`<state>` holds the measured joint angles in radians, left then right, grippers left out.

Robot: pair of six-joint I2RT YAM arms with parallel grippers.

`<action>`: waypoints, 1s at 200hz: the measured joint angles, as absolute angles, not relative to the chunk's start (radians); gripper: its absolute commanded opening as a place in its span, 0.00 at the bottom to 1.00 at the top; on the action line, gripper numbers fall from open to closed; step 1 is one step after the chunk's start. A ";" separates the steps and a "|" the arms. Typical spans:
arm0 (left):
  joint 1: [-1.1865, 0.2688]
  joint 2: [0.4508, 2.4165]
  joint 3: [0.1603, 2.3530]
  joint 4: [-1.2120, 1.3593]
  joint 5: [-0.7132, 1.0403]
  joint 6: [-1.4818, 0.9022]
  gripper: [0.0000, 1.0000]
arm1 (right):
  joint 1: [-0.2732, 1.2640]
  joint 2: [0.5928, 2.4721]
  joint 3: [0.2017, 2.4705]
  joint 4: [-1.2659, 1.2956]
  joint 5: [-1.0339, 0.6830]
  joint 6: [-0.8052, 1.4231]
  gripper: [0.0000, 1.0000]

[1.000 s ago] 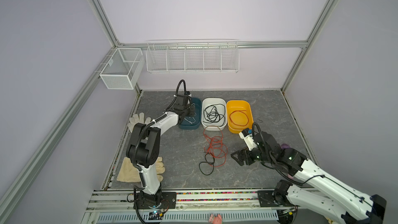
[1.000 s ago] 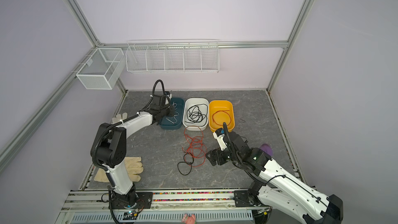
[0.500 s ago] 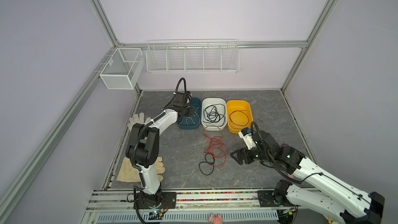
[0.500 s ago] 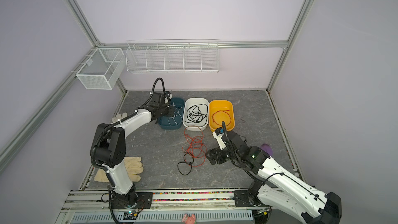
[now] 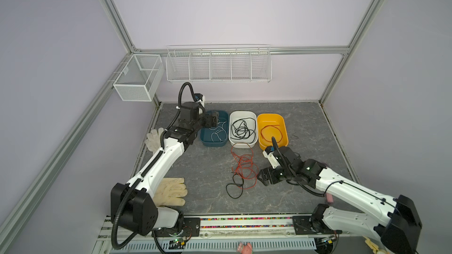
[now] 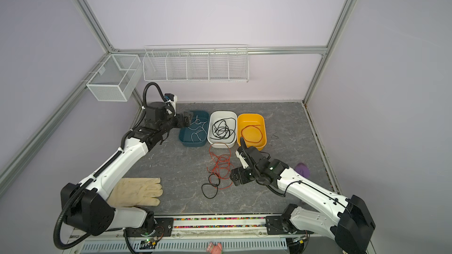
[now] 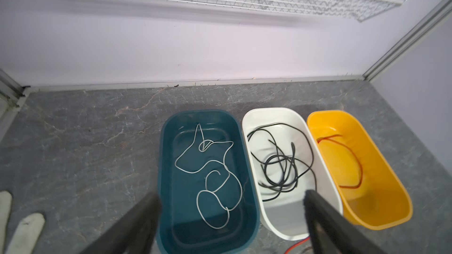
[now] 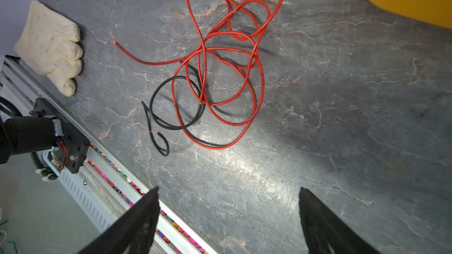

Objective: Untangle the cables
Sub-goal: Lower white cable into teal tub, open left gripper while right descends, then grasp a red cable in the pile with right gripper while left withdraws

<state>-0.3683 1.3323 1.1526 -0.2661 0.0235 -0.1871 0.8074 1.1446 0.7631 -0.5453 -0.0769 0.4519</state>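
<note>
Red-orange cable tangle (image 5: 244,167) is laid twelve-to-six on the tabletop (image 5: 195,167) in a top view, black cable (image 5: 234,188) looped through | right gripper (image 5: 262,177), jaws held apart, nearer, tangle at its nine o'clock | left gripper (image 5: 214,120) held apart over teal bin (image 5: 212,144)

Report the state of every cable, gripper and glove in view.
Thin white cable: loosely coiled in the teal plastic bin.
Black cables: heaped in the white plastic bin.
Red-orange cable: looped in the yellow plastic bin.
Red-orange cable pile and black looped cable: intertwined on the grey table.
Left gripper: open, empty, above the teal bin.
Right gripper: open, empty, beside the pile.
Cream fabric glove: lying flat.
</note>
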 measured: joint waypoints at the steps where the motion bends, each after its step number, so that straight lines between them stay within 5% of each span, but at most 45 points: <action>1: -0.368 1.328 1.147 -0.267 0.023 -0.187 0.99 | 0.807 1.147 0.764 -0.545 -0.077 0.451 0.94; 15: -0.368 1.266 1.090 -0.279 0.023 -0.201 0.99 | 0.807 1.202 0.773 -0.522 -0.078 0.445 1.00; 106: -0.377 0.818 0.788 -0.405 -0.031 -0.205 0.99 | 0.723 1.410 0.776 -0.372 -0.101 0.428 0.53; 152: -0.419 0.794 0.707 -0.442 -0.072 -0.195 0.99 | 0.707 1.478 0.776 -0.314 -0.141 0.434 0.39; 200: -0.463 0.794 0.707 -0.448 -0.126 -0.171 0.99 | 0.707 1.501 0.776 -0.272 -0.162 0.443 0.08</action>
<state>-0.4625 0.7940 0.7074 -0.4477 -0.1257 -0.1711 0.7074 1.5013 0.7765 -0.2722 -0.1619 0.4435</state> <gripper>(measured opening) 0.994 0.142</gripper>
